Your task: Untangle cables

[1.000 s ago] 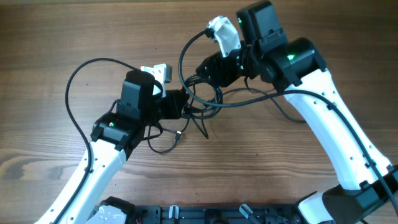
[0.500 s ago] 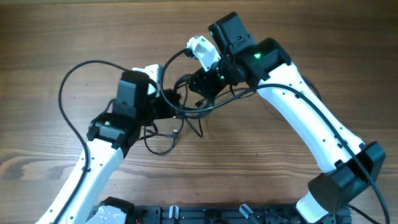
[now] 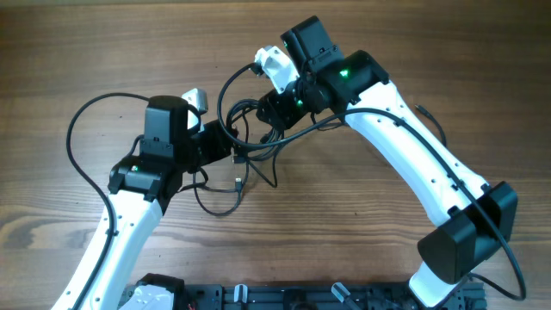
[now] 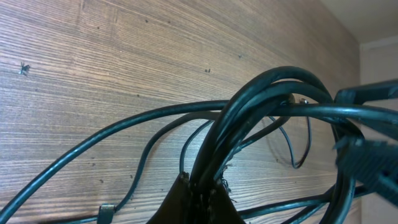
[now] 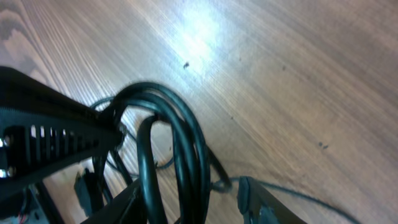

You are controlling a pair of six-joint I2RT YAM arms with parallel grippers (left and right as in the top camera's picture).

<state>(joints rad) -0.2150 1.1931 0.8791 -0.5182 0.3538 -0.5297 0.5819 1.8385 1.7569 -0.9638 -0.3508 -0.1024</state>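
A brown wood-grain table [image 3: 448, 52] is filling the background. Nearest the base, the left arm is reaching up from the lower left, and a slack loop of the cables [image 3: 258, 148] is lying on the wood beside its wrist, with a small plug connector [image 3: 238, 182] pointing up just beside that loop. The left gripper [image 3: 229, 145] is clamping tight on a bunch of the thin black cords (its wrist view is showing several strands arching out of the pinched tips). Just beyond it, the tangle is hanging between the two grippers, partly lifted off the table. Farthest back, the right gripper [image 3: 265, 112] is coming in from the upper right with its fingers [image 5: 252, 196] standing apart. Two or three cord loops are passing between them, and bare wood is showing between the cords and one finger, so nothing is being pinched there.
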